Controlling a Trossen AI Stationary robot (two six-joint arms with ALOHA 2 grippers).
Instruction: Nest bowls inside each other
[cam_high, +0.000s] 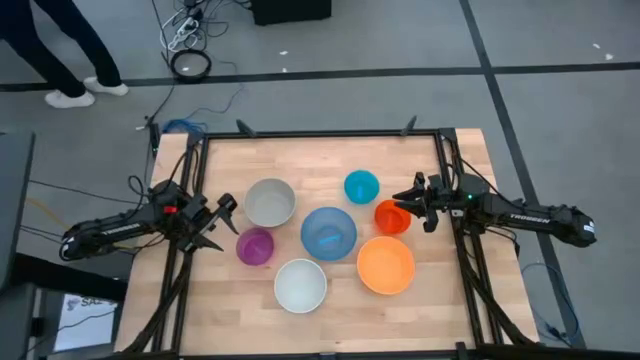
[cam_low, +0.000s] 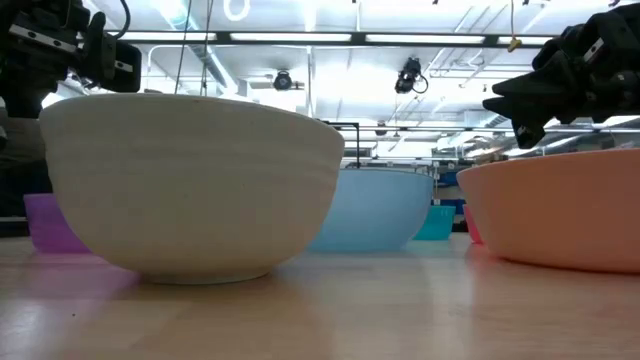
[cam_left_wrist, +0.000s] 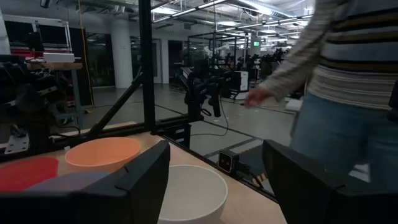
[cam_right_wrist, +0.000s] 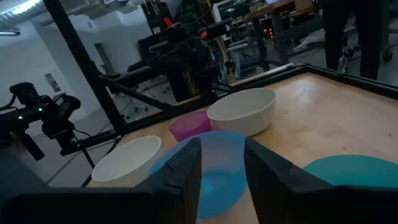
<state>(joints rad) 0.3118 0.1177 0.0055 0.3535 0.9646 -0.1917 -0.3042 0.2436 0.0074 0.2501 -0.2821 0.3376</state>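
Bowls, seven round plain plastic ones, all sit apart on the light wooden table (cam_high: 230, 300); none nested yet, so I'd call this the opening step: picking the first small bowl.

Left to right in the high view:
- Left gripper (cam_high: 222, 222) hovers at the left side with its two dark fingers spread wide, holding nothing. The small purple bowl (cam_high: 255, 246) is just beside its tips, the grey bowl (cam_high: 270, 202) a little farther in.
- White bowl (cam_high: 300, 285) sits at the front, near the purple one.
- Large blue bowl (cam_high: 328, 233) is in the middle, the small teal bowl (cam_high: 361, 186) behind it.
- Large orange bowl (cam_high: 386, 265) is front right.
- Small red-orange bowl (cam_high: 392, 217) is at the right, and the right gripper (cam_high: 410, 203) is over its right rim.

Right gripper's fingers stand partly apart. It's level and well above the red-orange rim, not gripping it; that bowl is hidden in the right wrist view.

Next move, as I judge it: the right arm needs to straddle the red-orange rim with one finger inside and one outside, close, lift clear, then carry it to a bigger bowl. The orange one is nearest.

A person in a striped sleeve (cam_left_wrist: 348, 43) stands beyond the table edge, hand clear of the arms.
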